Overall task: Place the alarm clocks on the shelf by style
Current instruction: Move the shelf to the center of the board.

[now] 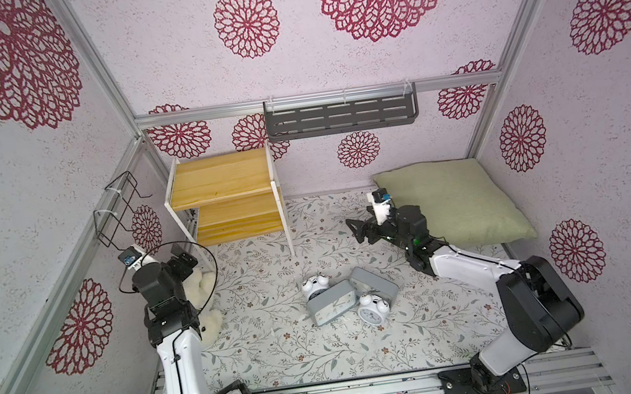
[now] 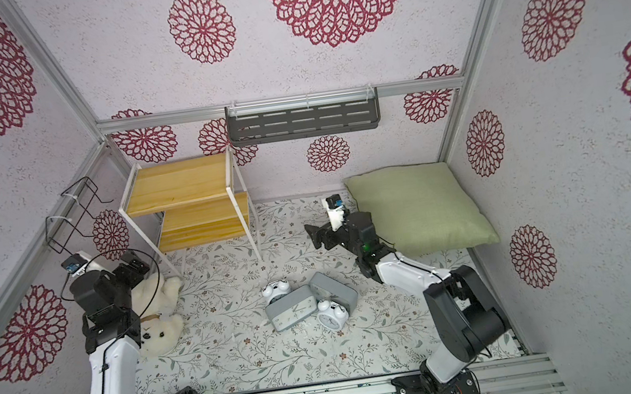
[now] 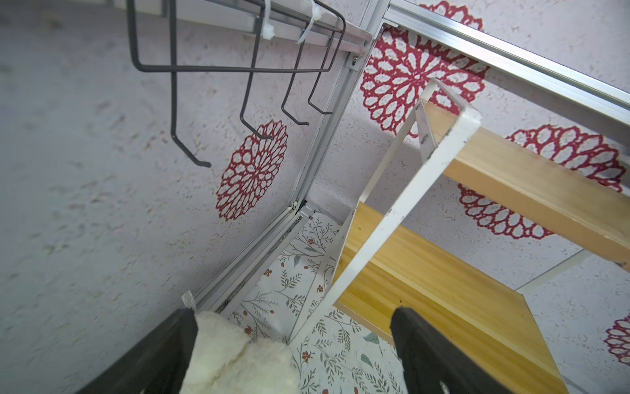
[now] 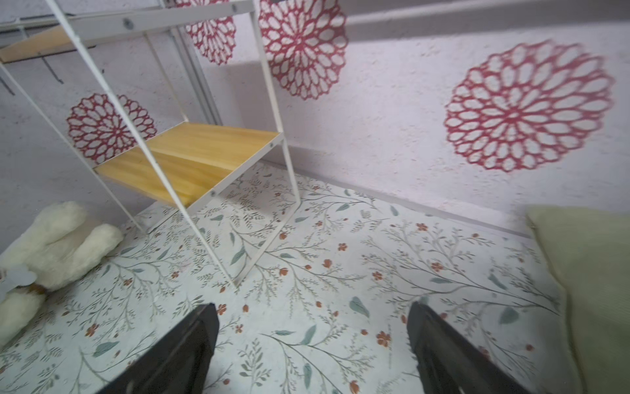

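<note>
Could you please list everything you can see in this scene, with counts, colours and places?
grey rectangular alarm clocks: two, grey, piled mid-table
round twin-bell alarm clocks: two, white, in the same pile
shelf: one, yellowish boards and white frame, back left, both tiers bare
slotted wall rack: one, dark grey, back wall
wire wall holder: one, black, left wall
pillow: one, pale green, back right corner
plush toy: one, cream white, left side by the left arm
table cover: one, white floral
left gripper: one, black, open, near the shelf's front leg
right gripper: one, black, open and empty, between shelf and pillow
</note>
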